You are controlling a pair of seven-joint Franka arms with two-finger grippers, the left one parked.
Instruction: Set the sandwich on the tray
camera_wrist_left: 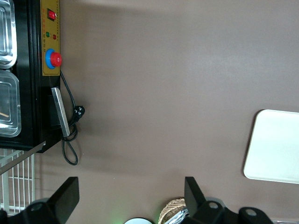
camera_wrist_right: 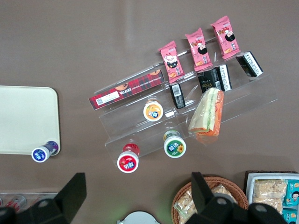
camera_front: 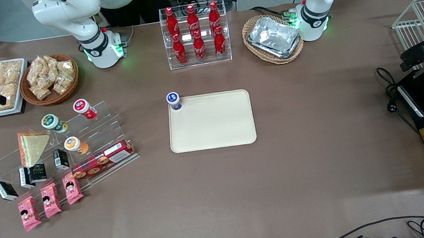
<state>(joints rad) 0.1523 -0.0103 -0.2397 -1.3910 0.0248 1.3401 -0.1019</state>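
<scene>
Sandwich on the clear stepped stand, tray nearly bare.

The sandwich (camera_front: 32, 147) leans on the acrylic stand (camera_front: 93, 136) among small cups and black cartons, toward the working arm's end of the table. The tray (camera_front: 212, 121) holds only a blue-lidded cup (camera_front: 174, 100) at one corner. The gripper (camera_wrist_right: 135, 198) hovers high above the stand, fingers spread wide, holding nothing. A wicker basket (camera_front: 50, 79) holds bagged snacks; another (camera_front: 273, 39) holds foil trays.

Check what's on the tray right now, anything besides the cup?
Only a small blue-lidded cup stands on the tray, at the corner nearest the working arm's base. The sandwich is on the clear stepped rack. The gripper hangs open above the rack, holding nothing.
</scene>
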